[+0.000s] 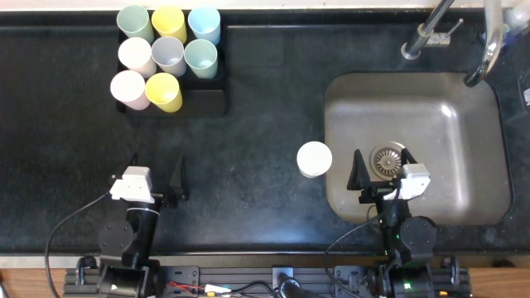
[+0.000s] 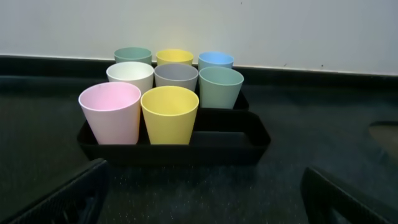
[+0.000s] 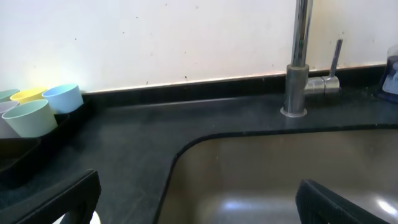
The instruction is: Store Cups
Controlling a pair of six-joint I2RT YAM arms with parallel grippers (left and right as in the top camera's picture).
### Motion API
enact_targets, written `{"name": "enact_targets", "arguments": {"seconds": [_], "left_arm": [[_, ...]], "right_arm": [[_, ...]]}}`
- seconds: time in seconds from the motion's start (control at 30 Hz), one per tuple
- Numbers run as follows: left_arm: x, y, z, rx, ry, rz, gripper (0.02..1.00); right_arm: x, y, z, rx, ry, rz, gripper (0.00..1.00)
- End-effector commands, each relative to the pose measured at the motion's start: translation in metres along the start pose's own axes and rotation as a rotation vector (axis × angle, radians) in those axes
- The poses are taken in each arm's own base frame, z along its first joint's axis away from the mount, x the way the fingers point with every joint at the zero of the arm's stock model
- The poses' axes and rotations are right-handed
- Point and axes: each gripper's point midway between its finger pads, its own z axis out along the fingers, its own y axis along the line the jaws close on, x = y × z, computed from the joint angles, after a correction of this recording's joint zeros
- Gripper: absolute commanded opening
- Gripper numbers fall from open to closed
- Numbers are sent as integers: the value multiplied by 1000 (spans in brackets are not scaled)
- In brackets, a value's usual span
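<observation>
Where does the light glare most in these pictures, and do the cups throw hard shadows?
Top view: the steel sink carries a broad pale sheen, while the dark counter stays matt. Right wrist view: white glints sit on the sink's floor. Left wrist view: the cups are evenly lit, with only soft shade in the tray.

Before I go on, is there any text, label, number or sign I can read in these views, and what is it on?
No readable text in any view.
The cups in the tray: plain, no print.
The white cup on the counter: plain.
The faucet and sink: no markings visible.
The blue container at the picture's edge: cut off, nothing legible.
</observation>
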Motion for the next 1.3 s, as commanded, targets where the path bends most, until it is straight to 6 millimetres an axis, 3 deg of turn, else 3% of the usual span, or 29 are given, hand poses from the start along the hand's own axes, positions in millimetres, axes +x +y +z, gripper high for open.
{"name": "enact_targets", "arguments": {"seconds": [0.03, 0.97, 1.07, 1.13, 1.23, 1.3], "left_arm": [[-1, 1, 0, 0, -8, 18, 998], [-1, 1, 0, 0, -8, 18, 998], [-1, 1, 0, 0, -8, 18, 996], [-1, 1, 0, 0, -8, 18, 998], [-1, 1, 0, 0, -8, 18, 998], [-1, 1, 0, 0, -8, 18, 998]], "right_arm": [[3, -2, 0, 4, 0, 4, 998], [2, -2, 0, 3, -3, 4, 998], [-47, 8, -10, -14, -93, 3, 998], [-106, 18, -31, -13, -86, 3, 998], [-137, 25, -44, 3, 42, 14, 996], [-160, 35, -37, -17, 126, 38, 998]]}}
